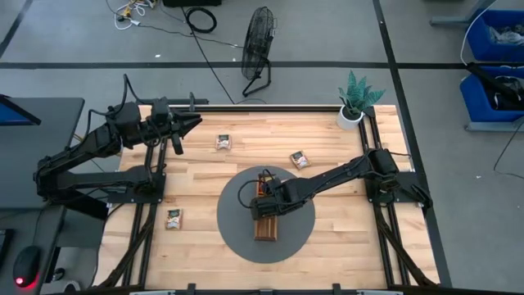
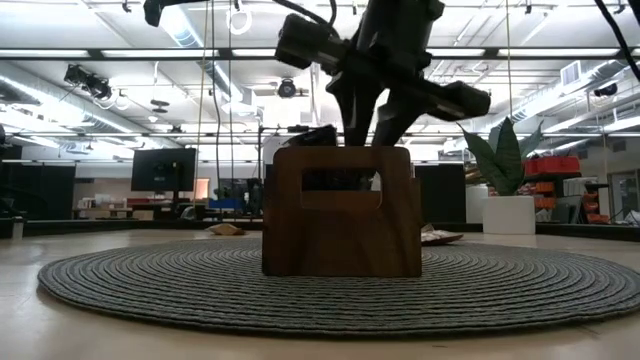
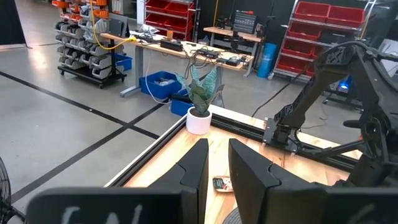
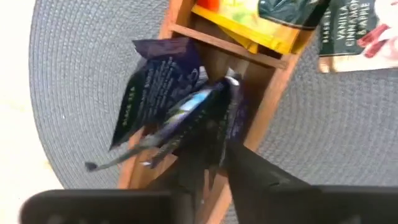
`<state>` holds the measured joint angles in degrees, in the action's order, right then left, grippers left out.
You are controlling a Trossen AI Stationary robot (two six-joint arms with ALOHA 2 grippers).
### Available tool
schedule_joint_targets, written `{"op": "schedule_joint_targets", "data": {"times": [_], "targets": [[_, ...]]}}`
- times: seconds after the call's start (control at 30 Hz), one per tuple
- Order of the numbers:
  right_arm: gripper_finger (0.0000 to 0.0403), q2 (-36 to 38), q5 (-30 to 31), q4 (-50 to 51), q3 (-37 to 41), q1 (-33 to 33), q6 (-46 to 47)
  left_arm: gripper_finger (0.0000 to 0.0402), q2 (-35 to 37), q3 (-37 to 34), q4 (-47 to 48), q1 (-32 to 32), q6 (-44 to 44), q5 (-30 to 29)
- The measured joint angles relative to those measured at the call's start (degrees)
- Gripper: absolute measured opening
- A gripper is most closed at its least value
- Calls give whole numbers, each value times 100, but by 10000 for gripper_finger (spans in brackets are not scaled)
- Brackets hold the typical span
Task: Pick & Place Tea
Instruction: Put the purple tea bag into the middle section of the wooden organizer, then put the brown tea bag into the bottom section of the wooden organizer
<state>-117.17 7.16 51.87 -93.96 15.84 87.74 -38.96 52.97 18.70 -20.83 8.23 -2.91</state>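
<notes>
Right gripper (image 4: pixel 214 158) is over the wooden tray (image 1: pixel 266 215) on the round mat (image 1: pixel 233 233) mid-tabletop, fingers narrowly parted around dark blue sachets (image 4: pixel 165 81). Light, floppy, slick: pinch a flat edge. Left gripper (image 1: pixel 190 124), narrow gap, idles at the far-left edge.

A pale tan paper sachet with a reddish picture (image 4: pixel 356 31), lying on the grey woven mat beside the brown wooden tray, is showing the words "VANILLA CINNAMON & APPLE" in light capitals. The dark blue crumpled sachet (image 4: pixel 155 81) standing in the tray's compartment is carrying small light lettering along its edge, but it is too blurred to make out
</notes>
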Motion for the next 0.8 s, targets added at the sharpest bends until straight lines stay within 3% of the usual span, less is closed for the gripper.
{"op": "schedule_joint_targets", "data": {"times": [0.2, 0.4, 0.6, 0.7, 0.8], "targets": [[135, 329, 101, 178, 7, -1, -169, 64, 0, 0, 0, -1, 0, -1], [185, 778, 672, 609, 5, 0, -290, 64, 0, 0, 4, -1, 0, -1], [189, 1008, 888, 849, 5, -7, -698, 64, 0, 0, 4, 1, 3, -1], [184, 1166, 947, 363, 5, -4, -1102, 64, 0, 0, 2, 1, 3, -1], [180, 1391, 1439, -436, 5, 32, -1697, 64, 0, 0, 0, 1, 7, -1]]}}
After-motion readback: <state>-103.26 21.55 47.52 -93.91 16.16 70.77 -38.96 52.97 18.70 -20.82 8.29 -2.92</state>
